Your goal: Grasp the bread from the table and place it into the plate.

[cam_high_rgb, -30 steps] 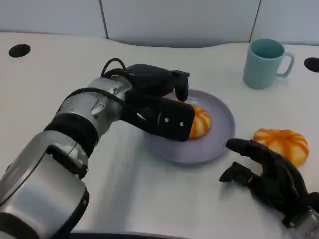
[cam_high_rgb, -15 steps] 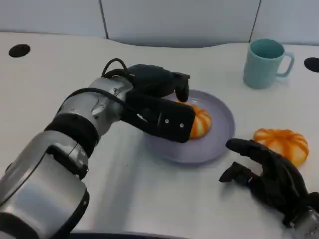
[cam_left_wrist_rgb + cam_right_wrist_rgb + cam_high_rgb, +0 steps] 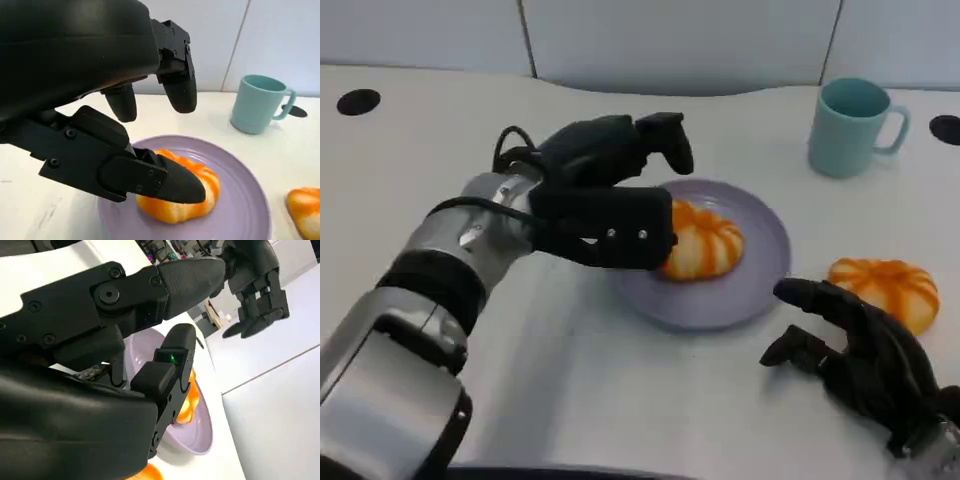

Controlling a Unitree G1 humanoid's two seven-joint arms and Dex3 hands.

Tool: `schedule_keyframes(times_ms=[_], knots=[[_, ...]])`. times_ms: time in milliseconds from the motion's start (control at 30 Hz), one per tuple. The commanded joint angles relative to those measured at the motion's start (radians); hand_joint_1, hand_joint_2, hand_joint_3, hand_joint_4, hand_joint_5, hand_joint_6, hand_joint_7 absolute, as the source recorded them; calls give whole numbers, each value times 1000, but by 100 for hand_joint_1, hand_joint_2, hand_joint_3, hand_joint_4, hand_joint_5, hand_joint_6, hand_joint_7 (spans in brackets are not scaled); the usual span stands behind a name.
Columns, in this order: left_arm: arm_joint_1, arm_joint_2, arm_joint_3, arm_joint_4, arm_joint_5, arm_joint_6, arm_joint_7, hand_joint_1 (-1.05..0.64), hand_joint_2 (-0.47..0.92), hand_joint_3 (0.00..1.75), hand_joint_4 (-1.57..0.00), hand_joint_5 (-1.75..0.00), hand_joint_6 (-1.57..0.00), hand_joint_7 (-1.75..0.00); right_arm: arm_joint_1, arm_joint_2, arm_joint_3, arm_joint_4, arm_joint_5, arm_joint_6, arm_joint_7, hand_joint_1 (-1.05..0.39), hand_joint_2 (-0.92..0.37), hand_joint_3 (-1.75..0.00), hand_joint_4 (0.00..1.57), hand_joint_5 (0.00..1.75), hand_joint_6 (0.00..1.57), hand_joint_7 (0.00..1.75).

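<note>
On the lavender plate [image 3: 768, 262] near the middle of the white surface [image 3: 440, 140] lies one orange-and-white striped bread roll [image 3: 705, 243], resting flat on the plate's floor toward the side nearer the left hand [image 3: 605, 195]. That hand hovers over the plate's rim with its fingers [image 3: 179, 93] spread apart and holding nothing: in the left wrist view the upper fingers hang in the air above the roll with a clear gap beneath them, while the thumb reaches low across the front of the roll, and whether it touches the crust cannot be told. A second bread roll [image 3: 886, 288] of the same colouring sits on the bare surface just outside the plate, on the side nearer the right hand [image 3: 855, 350]. The right hand rests low at the near edge of the surface, just beside this second roll, its fingers loosely curled but apart and gripping nothing. A pale teal mug [image 3: 853, 126] stands upright at the far side, well apart from the plate, handle turned outward; its inside cannot be seen clearly. A dark round grommet hole [image 3: 359, 101] marks the far left of the surface.
</note>
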Motion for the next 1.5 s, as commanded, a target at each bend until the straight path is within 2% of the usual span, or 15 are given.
schedule_keyframes(times_ms=[33, 267, 633, 867, 1233, 1467, 1500], knots=[[43, 30, 95, -14, -111, -55, -15, -81, 92, 25, -7, -149, -3, -128, 22, -9, -3, 25, -10, 12, -7, -43, -92, -16, 68, 121, 84, 44], [81, 49, 170, -25, -197, -126, -43, -77, 92, 22, -14, -143, -12, -114, 13, -12, -10, 36, -6, 27, -9, -43, -92, -13, 69, 122, 86, 44], [155, 70, 247, -66, -284, -214, -99, -66, 92, 15, -18, -137, -21, -100, 10, -16, -3, 54, -23, -9, -12, -44, -92, -16, 69, 122, 86, 42], [295, 45, 369, -157, -485, -219, -217, -61, 92, 12, -25, -130, -32, -85, 10, -14, -9, 50, -14, 6, -11, -43, -92, -15, 69, 121, 86, 42], [448, 22, 461, -308, -656, -205, -326, -46, 92, 13, -27, -136, -36, -80, 6, -23, -15, 62, -13, 12, -9, -44, -92, -13, 68, 122, 87, 42], [467, 21, 474, -335, -664, -191, -344, -44, 92, 13, -27, -136, -36, -81, 4, -25, -16, 69, -14, 3, -7, -44, -92, -14, 68, 121, 88, 41], [508, 20, 490, -368, -689, -187, -341, -44, 92, 13, -27, -137, -36, -81, 3, -32, -22, 86, -13, -9, -7, -44, -92, -14, 68, 121, 88, 41]])
